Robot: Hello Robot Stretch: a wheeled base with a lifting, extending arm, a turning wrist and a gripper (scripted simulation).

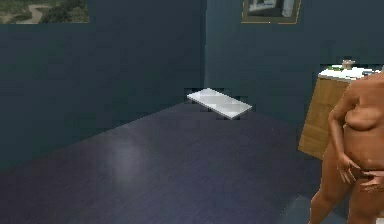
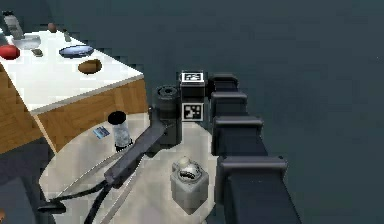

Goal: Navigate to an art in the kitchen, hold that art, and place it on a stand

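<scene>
A bare, brown-skinned person stands at the forward view's right edge, in front of a wooden cabinet (image 1: 325, 115). In the arm side view the dark arm (image 2: 245, 150) rises from the bottom edge to two white marked squares (image 2: 190, 95). Left of them the gripper (image 2: 120, 170) slants down over a round pale tabletop (image 2: 75, 175). A small dark-capped jar (image 2: 120, 130) and a small pale grey lump (image 2: 188, 180) stand on that tabletop near the gripper. I cannot tell whether the gripper holds anything.
A white-topped wooden counter (image 2: 95, 85) at the arm side view's left carries a red thing (image 2: 9, 52), a blue dish (image 2: 75, 50) and a brown bowl (image 2: 90, 67). Framed pictures (image 1: 270, 10) hang on dark blue walls. A flat white slab (image 1: 220, 102) lies on the dark floor.
</scene>
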